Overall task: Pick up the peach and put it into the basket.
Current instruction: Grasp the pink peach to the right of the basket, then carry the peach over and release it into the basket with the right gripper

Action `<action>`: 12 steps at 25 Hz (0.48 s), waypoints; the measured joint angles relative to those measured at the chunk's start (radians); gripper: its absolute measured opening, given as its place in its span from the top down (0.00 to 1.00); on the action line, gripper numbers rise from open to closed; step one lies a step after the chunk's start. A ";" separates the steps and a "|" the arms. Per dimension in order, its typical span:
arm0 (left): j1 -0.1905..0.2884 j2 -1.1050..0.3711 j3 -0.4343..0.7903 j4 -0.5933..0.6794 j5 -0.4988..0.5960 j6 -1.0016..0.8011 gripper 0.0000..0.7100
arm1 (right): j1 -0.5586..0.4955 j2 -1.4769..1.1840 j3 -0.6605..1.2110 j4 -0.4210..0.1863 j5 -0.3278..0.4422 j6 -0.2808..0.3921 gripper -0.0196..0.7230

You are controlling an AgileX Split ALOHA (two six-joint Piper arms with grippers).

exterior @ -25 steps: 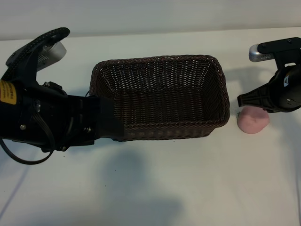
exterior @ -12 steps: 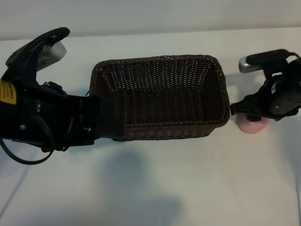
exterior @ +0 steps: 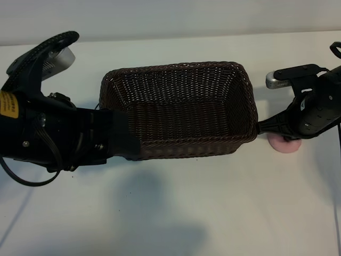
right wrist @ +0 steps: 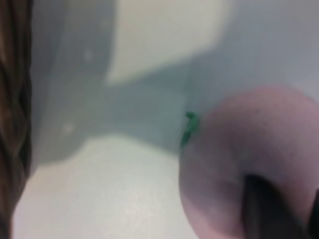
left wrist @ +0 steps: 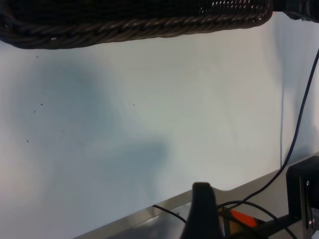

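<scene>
My right gripper (exterior: 285,140) down on the peach (exterior: 283,144), fingers' state I can't tell, peach on table just beside basket (exterior: 178,109), left gripper (exterior: 120,140) open at basket's left wall.

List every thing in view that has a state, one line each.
peach: on the table just outside the basket's right end, mostly covered by the right gripper.
basket: upright on the table, nothing in it.
right gripper: down over the peach; whether its jaws have closed on it cannot be told.
left gripper: at the basket's left end, holding nothing.
</scene>
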 joint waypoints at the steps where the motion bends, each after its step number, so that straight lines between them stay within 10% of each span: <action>1: 0.000 0.000 0.000 0.000 0.000 0.000 0.25 | 0.000 0.000 0.000 0.000 0.000 0.000 0.90; 12: 0.000 0.000 0.000 0.001 0.001 0.000 0.25 | -0.015 -0.151 0.003 -0.019 0.082 0.004 0.92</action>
